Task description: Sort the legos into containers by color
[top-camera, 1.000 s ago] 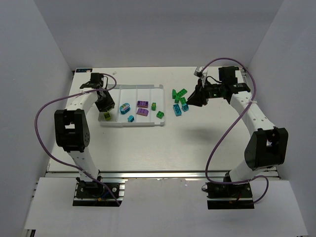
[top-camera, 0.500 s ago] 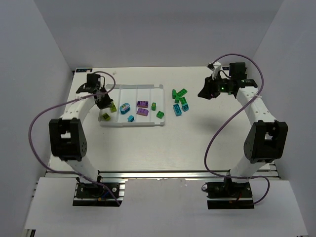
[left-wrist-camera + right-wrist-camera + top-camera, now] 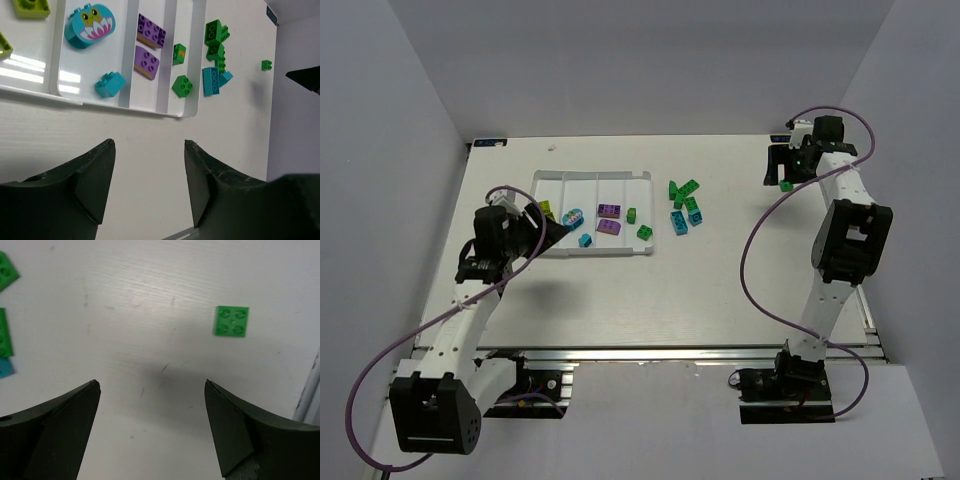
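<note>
My right gripper hangs spread and empty over the counter; the lone green brick lies flat, studs up, off to the right of the gap between my fingers, not under it. To take it well, I judge I should shift right until it sits between the fingers, square them to its flat sides, then drop low before pinching. My left gripper is likewise spread and empty, just off the tray's near edge. The tray holds purple bricks, teal pieces and two green ones in separate compartments; the yellow-green bricks are cut off at the frame edge. I cannot tell whether the loose green and teal cluster is stacked or merely touching.
</note>
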Tool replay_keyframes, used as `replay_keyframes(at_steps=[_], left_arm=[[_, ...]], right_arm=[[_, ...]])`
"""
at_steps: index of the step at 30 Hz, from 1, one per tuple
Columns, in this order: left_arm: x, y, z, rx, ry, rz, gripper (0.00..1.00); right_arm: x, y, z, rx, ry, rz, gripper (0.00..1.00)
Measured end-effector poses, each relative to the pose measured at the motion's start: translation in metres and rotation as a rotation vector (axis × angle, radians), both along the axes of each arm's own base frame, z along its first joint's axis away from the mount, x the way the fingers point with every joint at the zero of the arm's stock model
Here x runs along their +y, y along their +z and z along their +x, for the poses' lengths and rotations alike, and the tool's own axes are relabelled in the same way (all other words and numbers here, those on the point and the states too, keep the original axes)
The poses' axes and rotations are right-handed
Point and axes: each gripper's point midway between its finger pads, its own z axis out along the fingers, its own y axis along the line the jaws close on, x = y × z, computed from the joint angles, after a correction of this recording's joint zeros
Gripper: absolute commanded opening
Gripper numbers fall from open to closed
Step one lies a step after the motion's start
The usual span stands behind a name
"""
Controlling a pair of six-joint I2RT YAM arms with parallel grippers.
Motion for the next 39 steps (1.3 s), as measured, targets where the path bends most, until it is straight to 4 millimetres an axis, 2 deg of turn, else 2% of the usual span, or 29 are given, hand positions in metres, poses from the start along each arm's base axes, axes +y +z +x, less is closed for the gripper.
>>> replay_keyframes(at_steps=[3, 6, 9, 14, 20, 28, 35, 39], left_arm=[[-0.002, -0.005, -0.007, 0.012, 0.003, -0.022, 0.68], [-0.003, -0.004, -0.008, 0.011, 0.008, -0.038, 0.68], [-0.003, 0.0, -0.008, 0.001, 0.014, -0.052, 0.68], [-0.005, 0.004, -0.009, -0.01, 0.021, -0.067, 0.68], [-0.004, -0.003, -0.014, 0.01, 0.036, -0.078, 0.68], [-0.003, -0.003, -0.014, 0.011, 0.043, -0.079, 0.68], [-0.003, -0.003, -0.013, 0.012, 0.045, -0.081, 0.68], [-0.003, -0.003, -0.013, 0.012, 0.047, -0.085, 0.68]], right_arm=[[-0.019, -0.016, 0.015, 0.018, -0.027, -0.052, 0.87], [-0.038, -0.033, 0.041, 0.01, -0.037, -0.109, 0.84], [-0.048, -0.048, 0.051, 0.017, -0.034, -0.139, 0.82], [-0.058, -0.059, 0.063, 0.011, -0.028, -0.157, 0.8], [-0.063, -0.07, 0.067, 0.017, -0.032, -0.158, 0.78], [-0.072, -0.09, 0.069, 0.035, -0.02, -0.152, 0.75], [-0.074, -0.097, 0.07, 0.041, -0.012, -0.148, 0.63], [-0.074, -0.099, 0.071, 0.038, 0.001, -0.152, 0.48]])
